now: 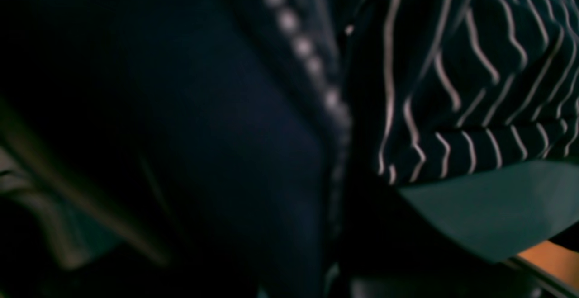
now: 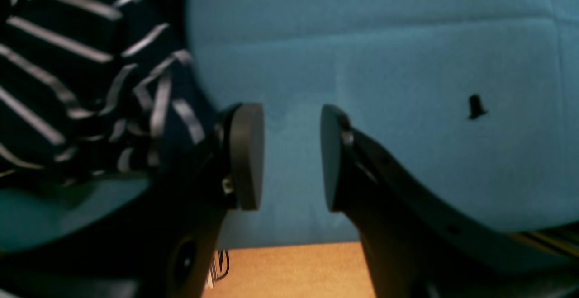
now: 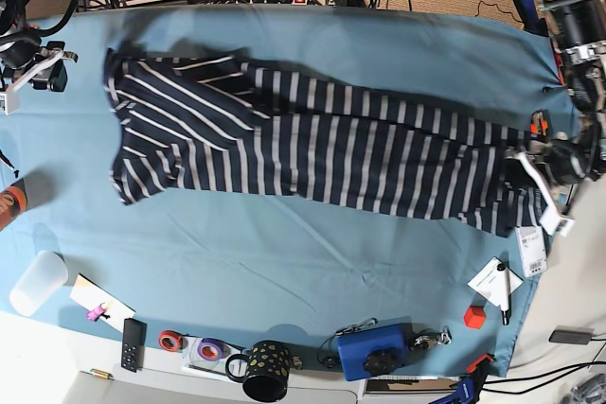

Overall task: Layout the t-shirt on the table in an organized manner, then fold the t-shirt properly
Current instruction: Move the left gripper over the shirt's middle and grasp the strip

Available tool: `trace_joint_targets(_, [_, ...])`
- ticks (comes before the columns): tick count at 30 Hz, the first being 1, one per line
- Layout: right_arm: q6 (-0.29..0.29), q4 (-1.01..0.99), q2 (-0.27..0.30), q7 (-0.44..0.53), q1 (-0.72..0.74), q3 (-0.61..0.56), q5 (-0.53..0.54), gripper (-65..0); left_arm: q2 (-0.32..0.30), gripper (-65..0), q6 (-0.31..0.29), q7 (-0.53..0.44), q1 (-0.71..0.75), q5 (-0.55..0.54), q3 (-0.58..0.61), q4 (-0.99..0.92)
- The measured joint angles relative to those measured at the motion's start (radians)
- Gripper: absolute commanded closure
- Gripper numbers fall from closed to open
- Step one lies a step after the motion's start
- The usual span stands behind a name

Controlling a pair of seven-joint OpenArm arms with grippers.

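A spotted mug (image 3: pixel 268 369) stood at the table (image 3: pixel 284 262) edge, contents not visible; the shirt (image 3: pixel 312 144) lay stretched between both pincers; the left pincer (image 3: pixel 530 172) was clenched on its hem end, fabric pressed against its camera; the right pincer (image 2: pixel 291 155) hung released, shirt just beside its left pad (image 2: pixel 246 155).

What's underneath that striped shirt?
Under the t-shirt lies the table, draped in teal cloth that shows all around it. Whatever sits beneath the shirt's middle is covered. At its right end the left gripper is shut on the fabric.
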Motion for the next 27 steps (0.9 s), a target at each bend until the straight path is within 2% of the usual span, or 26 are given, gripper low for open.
trace_joint_targets(2, [0.0, 0.0, 0.0, 0.01, 0.0, 0.0, 0.0, -21.4, 0.002, 0.0, -0.001, -0.004, 0.03, -0.02, 0.001, 0.054])
trace_joint_targets(7, [0.0, 0.0, 0.0, 0.013, 0.006, 0.0, 0.002, -21.4, 0.051, 0.0, -0.027, -0.009, 0.176, -0.014, 0.003, 0.256])
trace_joint_targets(12, [0.0, 0.0, 0.0, 0.014, 0.005, 0.0, 0.0, -21.4, 0.142, 0.0, -0.024, -0.087, 0.326, -0.006, 0.004, 0.479])
trace_joint_targets(16, [0.0, 0.0, 0.0, 0.014, 0.006, 0.0, 0.0, -21.4, 0.188, 0.0, -0.016, -0.121, 0.358, 0.001, 0.05, 0.557])
trace_joint_targets(18, [0.0, 0.0, 0.0, 0.014, 0.006, 0.0, 0.002, -21.4, 0.204, 0.0, -0.016, -0.13, 0.35, 0.069, 0.127, 0.557])
trace_joint_targets(25, [0.0, 0.0, 0.0, 0.015, 0.006, 0.0, 0.001, -21.4, 0.251, 0.0, 0.124, -0.196, 0.242, 0.422, 0.433, 0.544])
trace_joint_targets(27, [0.0, 0.0, 0.0, 0.014, 0.006, 0.0, 0.0, -21.4, 0.279, 0.0, 0.141, -0.203, 0.204, 0.482, 0.5, 0.516])
